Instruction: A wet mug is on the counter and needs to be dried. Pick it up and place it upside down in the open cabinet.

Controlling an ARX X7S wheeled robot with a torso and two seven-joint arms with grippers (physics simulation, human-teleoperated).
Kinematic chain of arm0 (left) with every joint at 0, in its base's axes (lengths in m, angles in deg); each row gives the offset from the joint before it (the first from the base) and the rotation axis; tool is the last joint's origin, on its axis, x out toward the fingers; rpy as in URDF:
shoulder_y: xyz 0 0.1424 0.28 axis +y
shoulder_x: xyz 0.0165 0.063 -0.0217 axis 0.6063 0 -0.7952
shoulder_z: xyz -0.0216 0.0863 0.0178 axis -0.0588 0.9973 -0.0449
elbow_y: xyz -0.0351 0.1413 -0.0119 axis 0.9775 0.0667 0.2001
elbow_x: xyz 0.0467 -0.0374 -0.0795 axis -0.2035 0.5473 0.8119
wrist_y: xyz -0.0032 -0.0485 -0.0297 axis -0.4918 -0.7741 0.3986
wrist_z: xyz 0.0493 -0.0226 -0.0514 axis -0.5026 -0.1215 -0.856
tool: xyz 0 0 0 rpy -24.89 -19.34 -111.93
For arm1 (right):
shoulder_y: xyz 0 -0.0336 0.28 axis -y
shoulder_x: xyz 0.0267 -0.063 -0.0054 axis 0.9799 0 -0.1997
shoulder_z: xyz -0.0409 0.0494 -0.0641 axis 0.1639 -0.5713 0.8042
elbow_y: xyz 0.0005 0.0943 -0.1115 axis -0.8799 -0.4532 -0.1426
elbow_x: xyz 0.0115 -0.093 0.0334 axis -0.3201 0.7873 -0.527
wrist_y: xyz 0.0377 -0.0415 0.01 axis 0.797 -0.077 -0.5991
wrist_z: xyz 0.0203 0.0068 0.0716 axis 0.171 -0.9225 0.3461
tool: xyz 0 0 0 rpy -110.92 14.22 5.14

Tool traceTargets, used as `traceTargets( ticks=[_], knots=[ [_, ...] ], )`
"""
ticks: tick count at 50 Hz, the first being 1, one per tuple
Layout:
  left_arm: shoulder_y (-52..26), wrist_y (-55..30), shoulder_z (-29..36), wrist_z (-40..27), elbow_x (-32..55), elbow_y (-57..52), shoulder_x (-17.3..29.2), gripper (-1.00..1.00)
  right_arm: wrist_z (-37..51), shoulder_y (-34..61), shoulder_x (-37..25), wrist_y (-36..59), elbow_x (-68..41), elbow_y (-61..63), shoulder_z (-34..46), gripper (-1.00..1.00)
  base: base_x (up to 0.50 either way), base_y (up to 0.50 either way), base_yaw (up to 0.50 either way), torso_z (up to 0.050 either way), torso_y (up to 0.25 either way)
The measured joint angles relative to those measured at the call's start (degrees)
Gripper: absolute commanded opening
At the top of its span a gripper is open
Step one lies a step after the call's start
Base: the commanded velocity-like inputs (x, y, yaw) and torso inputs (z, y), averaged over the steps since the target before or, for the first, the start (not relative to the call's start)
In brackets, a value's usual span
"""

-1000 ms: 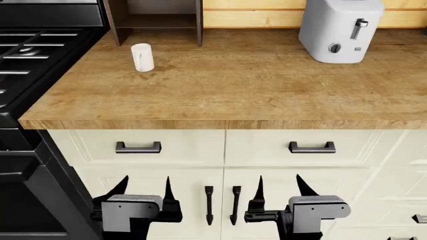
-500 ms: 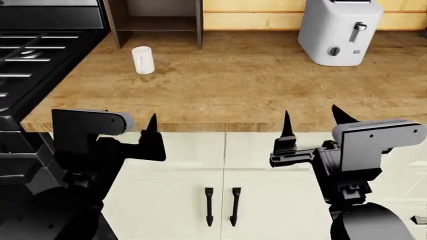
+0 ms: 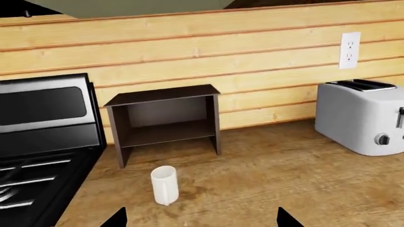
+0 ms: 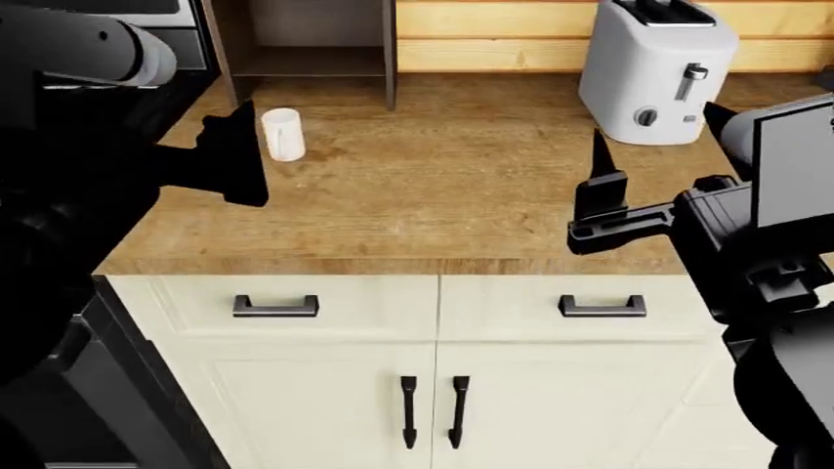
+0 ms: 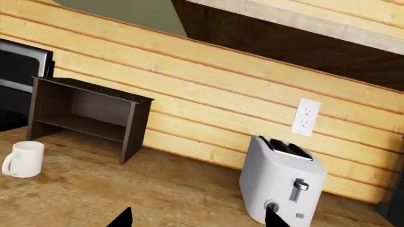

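Now reach step. Mug [image 4: 283,134] stands upright on counter [image 4: 431,195], just in front of cabinet [image 4: 312,39], handle toward counter's front edge. Left hand [image 4: 234,161] spread, empty, still well short of mug. Right hand [image 4: 651,186] spread too, far off. Go slow, pinch mug's sides, don't tip it.

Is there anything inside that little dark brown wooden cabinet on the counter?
The small dark brown open-fronted wooden cabinet shows only one bare inner shelf and its back panel. The small white mug stands outside, on the light-brown wooden counter in front. No part of its interior is hidden.
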Motion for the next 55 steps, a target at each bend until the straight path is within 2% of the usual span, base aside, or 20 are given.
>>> traceTargets(
  ticks=[11,24,55],
  knots=[
    [-7.2,0.5,3.1,-9.5,11.6,5.0,2.7,1.00,13.1,7.8,-4.5,3.6,-19.1,-3.3,-1.1,1.00,0.00,0.22,0.00,0.050,0.000],
    [-11.1,1.8,5.8,-12.7,15.7,8.0,4.6,1.00,21.0,11.8,-7.1,4.7,-30.7,-5.4,-2.1,1.00,0.00,0.41,0.00,0.050,0.000],
    [-9.9,5.4,7.8,-13.4,17.6,8.3,7.5,1.00,27.6,10.9,-9.2,2.1,-40.6,-7.5,-4.5,1.00,0.00,0.41,0.00,0.000,0.000]
  ],
)
